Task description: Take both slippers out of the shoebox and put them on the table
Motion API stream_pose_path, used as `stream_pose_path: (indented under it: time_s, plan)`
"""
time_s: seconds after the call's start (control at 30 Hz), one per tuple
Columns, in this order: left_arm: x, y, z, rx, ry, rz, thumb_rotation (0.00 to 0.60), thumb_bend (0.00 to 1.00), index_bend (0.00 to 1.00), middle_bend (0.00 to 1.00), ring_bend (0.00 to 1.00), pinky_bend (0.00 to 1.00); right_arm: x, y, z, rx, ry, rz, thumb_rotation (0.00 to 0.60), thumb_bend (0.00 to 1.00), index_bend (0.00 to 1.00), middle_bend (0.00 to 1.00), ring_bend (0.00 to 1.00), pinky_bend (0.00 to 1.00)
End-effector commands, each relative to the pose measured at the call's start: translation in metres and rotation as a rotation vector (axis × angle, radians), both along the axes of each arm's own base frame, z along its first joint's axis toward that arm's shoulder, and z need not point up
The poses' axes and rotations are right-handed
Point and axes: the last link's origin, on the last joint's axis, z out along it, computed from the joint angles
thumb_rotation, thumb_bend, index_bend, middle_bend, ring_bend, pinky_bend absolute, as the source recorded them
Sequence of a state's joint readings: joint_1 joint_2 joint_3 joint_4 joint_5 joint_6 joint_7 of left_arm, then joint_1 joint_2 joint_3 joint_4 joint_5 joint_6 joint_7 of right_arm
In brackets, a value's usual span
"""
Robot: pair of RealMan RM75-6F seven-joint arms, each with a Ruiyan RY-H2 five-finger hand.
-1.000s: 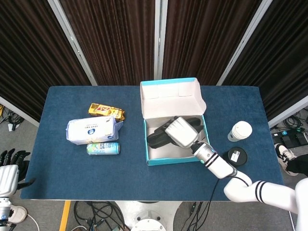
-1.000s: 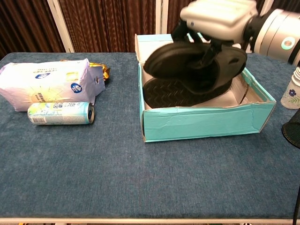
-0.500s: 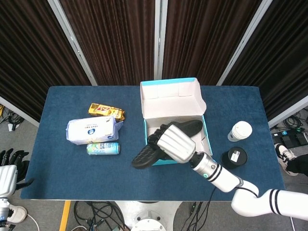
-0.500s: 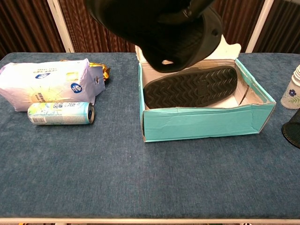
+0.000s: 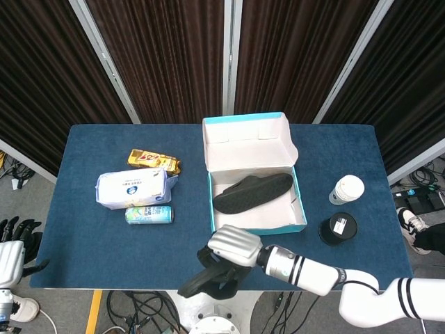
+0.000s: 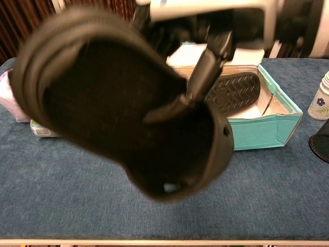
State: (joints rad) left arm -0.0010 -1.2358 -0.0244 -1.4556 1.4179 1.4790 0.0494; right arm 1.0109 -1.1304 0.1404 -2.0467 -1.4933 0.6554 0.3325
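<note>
right hand [image 5: 235, 248] fingers clamp black slipper [image 5: 208, 278] at table's near edge; chest view is mostly slipper [image 6: 128, 118]. second slipper [image 5: 252, 192] in shoebox [image 5: 259, 228]. left hand [image 5: 12, 252] only in head view, fingers unclear.

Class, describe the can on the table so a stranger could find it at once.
Start at the blue table and go to its left side, away from the shoebox. There lies a white pack, and just in front of it the can, on its side: the only cylinder there, pale green.
</note>
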Motion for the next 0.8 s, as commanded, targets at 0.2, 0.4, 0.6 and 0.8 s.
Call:
stream_pose_path:
  time_s: [0.2,0.4,0.6,0.8]
  plan:
    - [0.001,0.000,-0.001,-0.007,-0.004,0.001,0.600,0.00,0.22,0.16,0.05,0.04,0.005,-0.008,-0.059,0.120,0.103,-0.045,0.600,0.33,0.83,0.68,0.62,0.32]
    - [0.001,0.000,-0.001,-0.014,-0.006,0.008,0.600,0.00,0.22,0.16,0.05,0.04,0.008,-0.022,-0.094,0.113,0.122,-0.078,0.600,0.33,0.83,0.68,0.58,0.24]
    - [0.000,0.000,-0.002,-0.019,-0.009,0.014,0.600,0.00,0.22,0.16,0.05,0.04,0.012,-0.036,-0.117,0.043,0.128,-0.073,0.600,0.33,0.82,0.68,0.56,0.20]
    - [-0.002,-0.001,-0.003,-0.022,-0.012,0.022,0.600,0.00,0.22,0.16,0.05,0.04,0.015,-0.048,-0.126,-0.018,0.123,-0.095,0.600,0.33,0.75,0.62,0.47,0.15]
